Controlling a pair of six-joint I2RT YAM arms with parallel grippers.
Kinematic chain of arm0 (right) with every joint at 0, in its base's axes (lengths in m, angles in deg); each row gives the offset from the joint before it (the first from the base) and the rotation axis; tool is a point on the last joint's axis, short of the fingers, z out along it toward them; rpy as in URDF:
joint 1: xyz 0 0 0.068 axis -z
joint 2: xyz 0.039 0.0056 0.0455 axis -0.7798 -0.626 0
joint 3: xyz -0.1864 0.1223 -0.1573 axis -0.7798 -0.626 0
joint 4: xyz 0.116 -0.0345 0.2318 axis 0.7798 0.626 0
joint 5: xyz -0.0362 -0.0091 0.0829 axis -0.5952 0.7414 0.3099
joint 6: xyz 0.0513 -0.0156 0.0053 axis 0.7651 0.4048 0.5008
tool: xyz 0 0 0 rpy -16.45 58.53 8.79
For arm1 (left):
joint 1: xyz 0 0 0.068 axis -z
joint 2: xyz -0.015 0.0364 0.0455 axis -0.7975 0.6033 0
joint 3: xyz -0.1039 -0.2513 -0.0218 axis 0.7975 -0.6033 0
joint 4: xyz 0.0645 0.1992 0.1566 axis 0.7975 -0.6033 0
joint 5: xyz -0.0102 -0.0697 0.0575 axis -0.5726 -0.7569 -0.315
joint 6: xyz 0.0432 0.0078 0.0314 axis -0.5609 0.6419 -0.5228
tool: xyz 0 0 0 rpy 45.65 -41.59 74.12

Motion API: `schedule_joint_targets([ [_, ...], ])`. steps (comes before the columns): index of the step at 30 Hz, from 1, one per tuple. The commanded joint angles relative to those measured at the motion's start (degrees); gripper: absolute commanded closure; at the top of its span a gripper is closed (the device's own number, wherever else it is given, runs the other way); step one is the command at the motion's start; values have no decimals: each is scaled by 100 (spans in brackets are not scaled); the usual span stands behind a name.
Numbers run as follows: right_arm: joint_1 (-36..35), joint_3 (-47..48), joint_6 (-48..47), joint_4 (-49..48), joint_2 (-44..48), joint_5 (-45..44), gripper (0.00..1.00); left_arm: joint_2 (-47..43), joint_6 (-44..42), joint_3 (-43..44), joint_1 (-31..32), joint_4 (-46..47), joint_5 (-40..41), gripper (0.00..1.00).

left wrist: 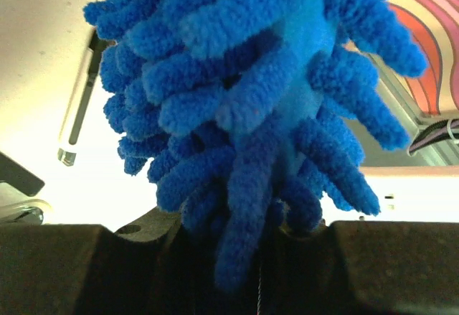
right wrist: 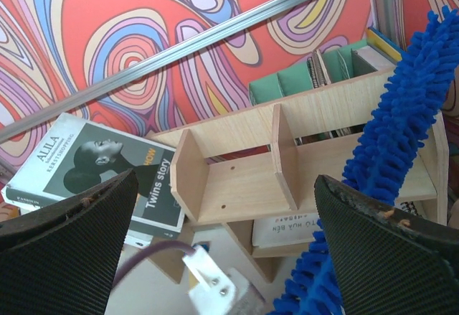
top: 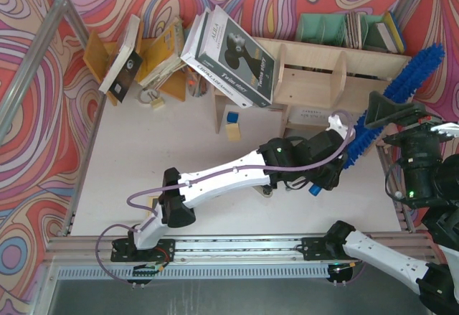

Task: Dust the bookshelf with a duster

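Note:
The bright-blue fluffy duster (top: 412,74) slants up from the table toward the right end of the pale plywood bookshelf (top: 323,71). My left gripper (top: 343,158) is shut on the duster's lower end. In the left wrist view the blue strands (left wrist: 272,100) fill the frame above the closed left gripper (left wrist: 262,257), and the handle is hidden. My right gripper (top: 391,110) hovers at the right by the duster's middle. In its own view the right gripper (right wrist: 226,222) is open and holds nothing. The duster (right wrist: 401,135) runs along its right finger, in front of the bookshelf (right wrist: 244,179).
Large books (top: 233,57) lean on the bookshelf's left end. An orange-brown rack (top: 154,57) with tilted books stands at the back left. A green file holder (top: 323,28) is behind the shelf. A small blue cube (top: 232,117) lies below the books. A white book (right wrist: 301,229) lies in the lower tier.

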Motion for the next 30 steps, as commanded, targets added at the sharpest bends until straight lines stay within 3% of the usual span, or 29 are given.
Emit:
schedule_joint_targets([
  [1,-23,-24,85,-111,34,-23,1,-458,-183,-72,-96,229,568,100],
  [13,-23,-40,97,-28,118,-72,1,-457,3,93,-502,29,902,100],
  [19,-19,-109,47,-67,146,-123,1,-720,5,-233,-483,172,779,100],
  [26,-23,-185,35,-68,168,-156,1,-1821,-328,-1717,-136,738,1295,100],
  [30,-24,-203,35,-64,168,-169,1,-2731,-201,-3059,-89,1241,1651,100],
])
